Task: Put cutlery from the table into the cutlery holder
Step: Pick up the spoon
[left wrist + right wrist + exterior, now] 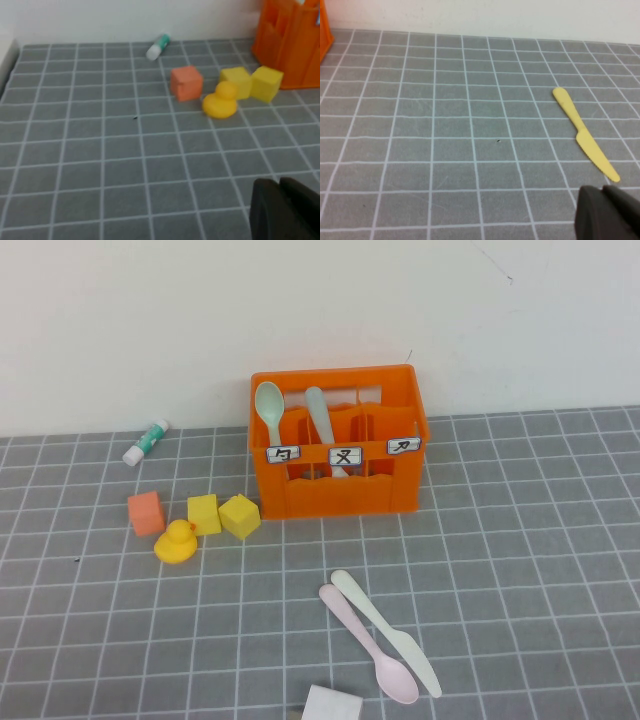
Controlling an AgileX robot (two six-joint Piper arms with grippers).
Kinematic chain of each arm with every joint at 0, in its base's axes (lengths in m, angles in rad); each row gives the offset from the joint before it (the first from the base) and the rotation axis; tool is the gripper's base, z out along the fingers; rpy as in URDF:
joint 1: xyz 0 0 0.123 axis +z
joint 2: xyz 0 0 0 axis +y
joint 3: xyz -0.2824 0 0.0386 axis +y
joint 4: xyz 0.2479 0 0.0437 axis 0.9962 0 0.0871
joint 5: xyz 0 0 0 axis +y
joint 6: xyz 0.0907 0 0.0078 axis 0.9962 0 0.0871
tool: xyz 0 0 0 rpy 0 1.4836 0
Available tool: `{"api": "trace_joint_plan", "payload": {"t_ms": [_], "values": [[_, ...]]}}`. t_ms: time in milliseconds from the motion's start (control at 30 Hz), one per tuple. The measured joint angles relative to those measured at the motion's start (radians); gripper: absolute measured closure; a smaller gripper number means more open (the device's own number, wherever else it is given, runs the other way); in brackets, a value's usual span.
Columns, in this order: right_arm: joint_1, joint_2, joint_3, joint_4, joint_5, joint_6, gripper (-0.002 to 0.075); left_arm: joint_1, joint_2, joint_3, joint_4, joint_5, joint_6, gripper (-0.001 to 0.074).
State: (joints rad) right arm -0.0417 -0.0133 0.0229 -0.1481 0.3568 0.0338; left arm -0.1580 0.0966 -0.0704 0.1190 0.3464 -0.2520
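Widest of all, the grey gridded bench (520, 540) runs back to a white wall, with long stretches of bare tile on the right side and across the near left.

The orange holder (340, 495) sits near the wall, about mid-bench, its three white labels facing the robot. A mint spoon (269, 405) stands bowl-up in its left compartment, and a grey fork (320, 415) leans in the middle one.

Down front, two pieces lie flat on the bench: the cream knife (385, 631) and the pink spoon (368, 643), side by side and touching or nearly so, both angled with handles toward the holder. Open tile all around them except a white block (332, 706) close by at the near edge.

Left of the holder sits a tight cluster: two yellow cubes (222, 515), an orange cube (146, 512) and a yellow duck (176, 541). Farther back by the wall lies a white-green tube (147, 441).

The left gripper (285, 210) shows only as a dark shape, low over bare tile short of the duck; its jaws are shut. The right gripper (607, 212) is likewise a dark corner near the knife (585, 134) tip, jaws shut, touching nothing visible.
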Motion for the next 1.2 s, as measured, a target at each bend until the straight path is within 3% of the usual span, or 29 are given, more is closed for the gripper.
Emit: {"api": "trace_joint_plan", "payload": {"t_ms": [233, 500, 700, 933, 1200], "values": [[0.000, 0.000, 0.000, 0.000, 0.000, 0.000, 0.0729, 0.007, -0.106, 0.039, 0.013, 0.101, 0.045, 0.0736], [0.000, 0.000, 0.000, 0.000, 0.000, 0.000, 0.0729, 0.007, -0.110, 0.090, -0.065, -0.004, 0.053, 0.0736], [0.000, 0.000, 0.000, 0.000, 0.000, 0.000, 0.0729, 0.007, -0.110, 0.090, -0.200, -0.009, 0.055, 0.0736], [0.000, 0.000, 0.000, 0.000, 0.000, 0.000, 0.0729, 0.009, -0.110, 0.090, -0.223, -0.009, 0.055, 0.0736], [0.000, 0.000, 0.000, 0.000, 0.000, 0.000, 0.0729, 0.102, -0.110, 0.090, -0.241, -0.009, 0.055, 0.0736]]}}
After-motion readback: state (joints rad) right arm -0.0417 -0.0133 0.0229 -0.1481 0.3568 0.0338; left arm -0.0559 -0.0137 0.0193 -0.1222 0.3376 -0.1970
